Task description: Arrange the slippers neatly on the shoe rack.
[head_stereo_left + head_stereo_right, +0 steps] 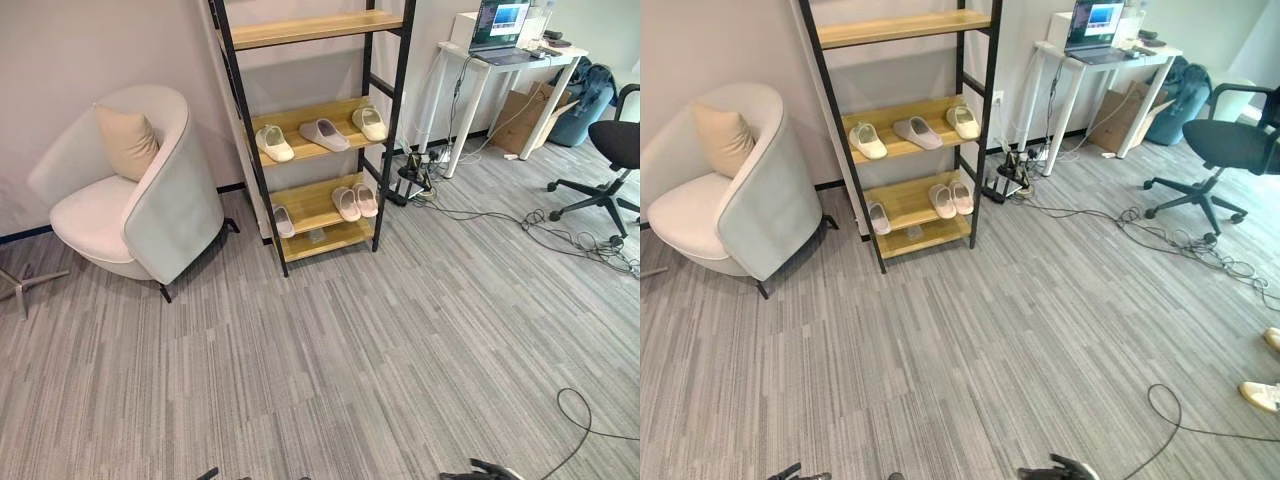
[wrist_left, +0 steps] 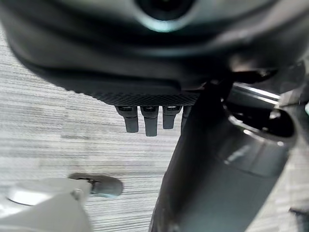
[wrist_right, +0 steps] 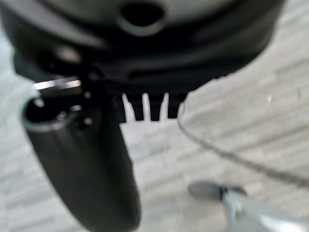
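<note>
- Pale foam slippers (image 1: pixel 323 134) already sit on the black-framed wooden shoe rack (image 1: pixel 300 205): three on the second shelf, three on the third.
- Left hand (image 2: pixel 149 118) and right hand (image 3: pixel 149 107) hang relaxed, holding nothing.
- Looks like wrap-up or a walk closer; the upper row wants straightening.

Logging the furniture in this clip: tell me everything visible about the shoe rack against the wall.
The black metal-framed shoe rack with light wooden shelves stands upright against the pale wall, between the white armchair and the white desk. Four shelves show. The top shelf looks bare. The second one carries three pale slippers, spread apart and angled differently. The third holds a pinkish pair side by side at its right and one white slipper at its left edge. Its feet rest on grey striped carpet.
</note>
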### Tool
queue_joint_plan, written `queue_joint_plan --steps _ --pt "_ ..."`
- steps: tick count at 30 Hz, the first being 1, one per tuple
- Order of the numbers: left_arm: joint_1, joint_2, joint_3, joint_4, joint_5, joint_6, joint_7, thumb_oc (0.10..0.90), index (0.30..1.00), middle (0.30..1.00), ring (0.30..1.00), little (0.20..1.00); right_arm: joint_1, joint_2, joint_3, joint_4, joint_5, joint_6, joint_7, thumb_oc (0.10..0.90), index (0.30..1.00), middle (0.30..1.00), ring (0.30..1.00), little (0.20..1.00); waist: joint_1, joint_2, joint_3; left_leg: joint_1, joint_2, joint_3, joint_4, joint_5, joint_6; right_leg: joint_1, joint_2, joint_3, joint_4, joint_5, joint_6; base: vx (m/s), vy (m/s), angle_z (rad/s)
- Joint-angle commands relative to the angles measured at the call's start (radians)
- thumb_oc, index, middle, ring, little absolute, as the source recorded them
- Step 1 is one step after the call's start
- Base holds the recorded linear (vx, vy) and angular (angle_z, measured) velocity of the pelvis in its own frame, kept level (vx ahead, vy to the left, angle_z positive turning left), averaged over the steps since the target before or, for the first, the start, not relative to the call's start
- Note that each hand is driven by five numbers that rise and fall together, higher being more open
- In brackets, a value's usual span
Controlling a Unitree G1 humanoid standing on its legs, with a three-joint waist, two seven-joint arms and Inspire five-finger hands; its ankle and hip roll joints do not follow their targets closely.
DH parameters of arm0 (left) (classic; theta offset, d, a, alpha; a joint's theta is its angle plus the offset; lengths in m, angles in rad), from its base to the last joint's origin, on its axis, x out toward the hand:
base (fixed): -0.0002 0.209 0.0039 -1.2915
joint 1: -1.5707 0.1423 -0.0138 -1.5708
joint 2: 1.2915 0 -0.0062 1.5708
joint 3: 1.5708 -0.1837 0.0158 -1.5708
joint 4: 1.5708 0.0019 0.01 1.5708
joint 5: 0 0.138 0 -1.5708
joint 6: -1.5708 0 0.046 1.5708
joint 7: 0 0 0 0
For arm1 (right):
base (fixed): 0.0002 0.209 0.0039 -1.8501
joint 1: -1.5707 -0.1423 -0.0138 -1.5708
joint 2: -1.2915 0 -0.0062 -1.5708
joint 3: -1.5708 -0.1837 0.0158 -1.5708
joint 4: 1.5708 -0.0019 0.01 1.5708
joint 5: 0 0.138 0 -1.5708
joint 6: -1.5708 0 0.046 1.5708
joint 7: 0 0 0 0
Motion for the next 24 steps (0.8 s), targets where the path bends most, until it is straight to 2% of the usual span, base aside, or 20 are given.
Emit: queue_joint_plan --steps 1,7,11,12,18,20,21,22,23,24 --pt "-0.053 -0.009 -0.027 0.058 0.069 -0.025 0.016 0.800 0.900 0.900 0.900 0.900 0.043 -0.035 0.014 -0.013 -0.009 -0.017 -0.024 0.800 0.900 0.900 0.900 0.900 0.020 -0.010 -0.027 0.043 0.031 -0.042 0.002 -0.082 -0.062 -0.050 -0.056 -0.046 0.011 0.017 0.106 0.00 0.000 0.00" --pt "-0.065 -0.026 -0.080 0.059 0.143 -0.015 0.025 0.800 0.900 0.900 0.900 0.900 0.049 -0.002 0.019 -0.021 0.010 -0.012 -0.022 0.800 0.900 0.900 0.900 0.900 0.014 -0.010 -0.019 0.039 0.032 -0.040 0.002 -0.082 -0.063 -0.054 -0.053 -0.047 0.011 0.017 0.104 0.00 -0.024 0.00" --pt "-0.081 -0.025 -0.116 0.056 0.168 -0.007 0.036 0.800 0.900 0.900 0.900 0.900 0.040 -0.005 0.019 -0.043 0.020 -0.009 -0.029 0.800 0.900 0.900 0.900 0.900 -0.002 -0.009 0.007 0.044 0.043 -0.031 0.002 -0.083 -0.066 -0.051 -0.048 -0.052 0.020 0.024 0.088 -0.01 -0.108 0.00" --pt "-0.095 -0.022 -0.127 0.052 0.173 -0.006 0.043 0.800 0.900 0.900 0.900 0.900 0.025 -0.011 0.020 -0.054 0.026 -0.010 -0.033 0.800 0.900 0.900 0.900 0.900 -0.009 -0.006 0.029 0.045 0.056 -0.028 0.002 -0.079 -0.066 -0.084 -0.040 -0.050 0.076 0.006 0.078 -0.05 -0.093 -0.01" --pt "-0.115 -0.033 -0.153 0.035 0.185 -0.003 0.041 0.800 0.900 0.900 0.900 0.900 0.020 -0.018 0.015 -0.053 0.035 -0.005 -0.030 0.800 0.900 0.900 0.900 0.900 -0.020 0.001 0.046 0.052 0.092 -0.008 0.017 -0.071 -0.083 -0.114 -0.022 -0.039 0.153 -0.043 0.059 0.02 -0.158 -0.06" --pt "-0.118 -0.037 -0.164 0.027 0.184 -0.005 0.041 0.800 0.900 0.900 0.900 0.900 0.023 -0.019 0.012 -0.048 0.039 -0.003 -0.029 0.800 0.900 0.900 0.900 0.900 -0.024 0.001 0.053 0.042 0.103 -0.004 0.059 -0.084 -0.088 -0.118 -0.018 -0.031 0.167 -0.051 0.054 0.07 -0.219 -0.15" --pt "-0.122 -0.053 -0.199 -0.004 0.175 -0.011 0.040 0.800 0.900 0.900 0.900 0.900 0.042 -0.014 0.010 -0.024 0.047 0.000 -0.024 0.800 0.900 0.900 0.900 0.900 -0.022 -0.013 0.085 -0.025 0.130 0.002 0.244 -0.115 -0.101 -0.112 -0.013 -0.002 0.185 -0.065 0.033 0.08 -0.321 -0.13" --pt "-0.123 -0.056 -0.212 -0.016 0.178 -0.011 0.045 0.800 0.900 0.900 0.900 0.900 0.049 -0.012 0.010 -0.018 0.047 0.002 -0.019 0.800 0.900 0.900 0.900 0.900 -0.015 -0.021 0.102 -0.073 0.142 -0.003 0.338 -0.092 -0.105 -0.103 -0.014 0.003 0.189 -0.066 0.024 0.08 -0.322 -0.19" --pt "-0.123 -0.056 -0.212 -0.016 0.178 -0.011 0.045 0.800 0.900 0.900 0.900 0.900 0.049 -0.012 0.010 -0.018 0.047 0.002 -0.019 0.800 0.900 0.900 0.900 0.900 -0.016 -0.020 0.101 -0.078 0.144 -0.005 0.345 -0.095 -0.106 -0.104 -0.013 0.002 0.190 -0.067 0.023 0.05 -0.181 -0.23" --pt "-0.126 -0.061 -0.229 -0.034 0.173 -0.014 0.049 0.800 0.900 0.900 0.900 0.900 0.055 -0.015 0.013 -0.013 0.046 0.006 -0.019 0.800 0.900 0.900 0.900 0.900 -0.012 -0.022 0.119 -0.120 0.153 -0.004 0.422 -0.066 -0.102 -0.097 -0.014 0.005 0.194 -0.074 0.015 0.04 -0.129 -0.26"
